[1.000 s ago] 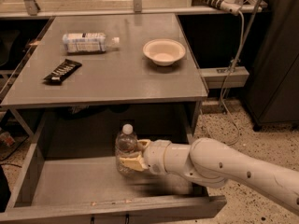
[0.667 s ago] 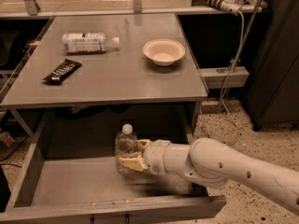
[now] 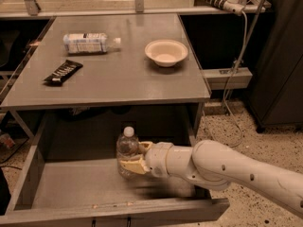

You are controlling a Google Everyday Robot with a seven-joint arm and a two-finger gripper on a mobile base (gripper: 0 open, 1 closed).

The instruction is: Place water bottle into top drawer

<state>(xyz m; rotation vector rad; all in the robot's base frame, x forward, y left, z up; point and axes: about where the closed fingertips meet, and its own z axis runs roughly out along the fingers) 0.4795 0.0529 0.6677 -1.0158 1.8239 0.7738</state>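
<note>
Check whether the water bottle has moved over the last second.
No. The water bottle is below the same point on the front edge of the table, upright inside the top drawer, with the gripper opening around it.

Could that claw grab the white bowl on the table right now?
Probably not yet: the claw is down in the open top drawer, opening round the water bottle. The bowl sits uncovered on the table above, so after letting go it looks reachable.

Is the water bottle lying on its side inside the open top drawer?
No, the water bottle stands upright in the top drawer, with the gripper opening around its lower part.
</note>
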